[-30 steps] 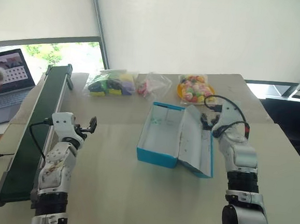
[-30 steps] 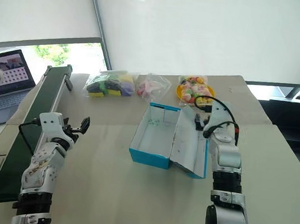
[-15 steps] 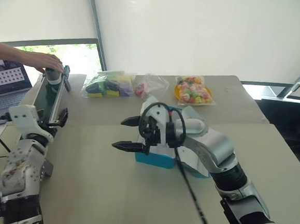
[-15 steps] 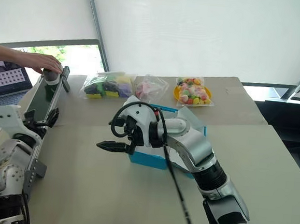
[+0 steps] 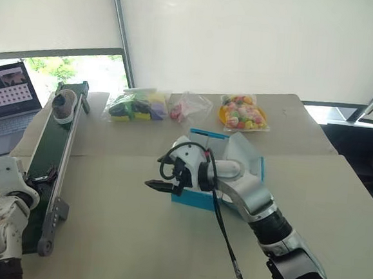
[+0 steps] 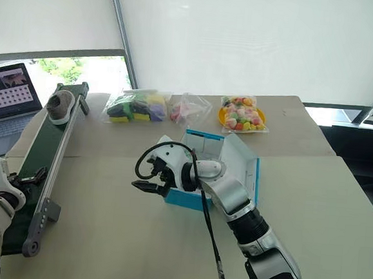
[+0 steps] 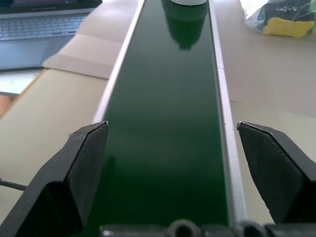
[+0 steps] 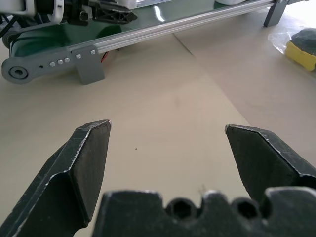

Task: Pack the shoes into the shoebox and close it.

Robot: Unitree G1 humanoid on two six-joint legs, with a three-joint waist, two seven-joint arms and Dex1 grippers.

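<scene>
Your shoebox (image 6: 226,175) sits open mid-bench with nothing visibly packed, and one shoe (image 6: 58,105) rests at the far end of the green conveyor belt (image 5: 46,161). Your left gripper (image 7: 173,173) hangs over the belt's near end, fingers spread wide and empty. Your right gripper (image 8: 168,153) reaches across in front of the box, fingers also spread and empty. Watch that right forearm: it passes close over the box and could nudge it or knock the lid shut.

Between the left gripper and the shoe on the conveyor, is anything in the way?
No: in the left wrist view only bare green belt lies between the open left gripper and the shoe.
</scene>
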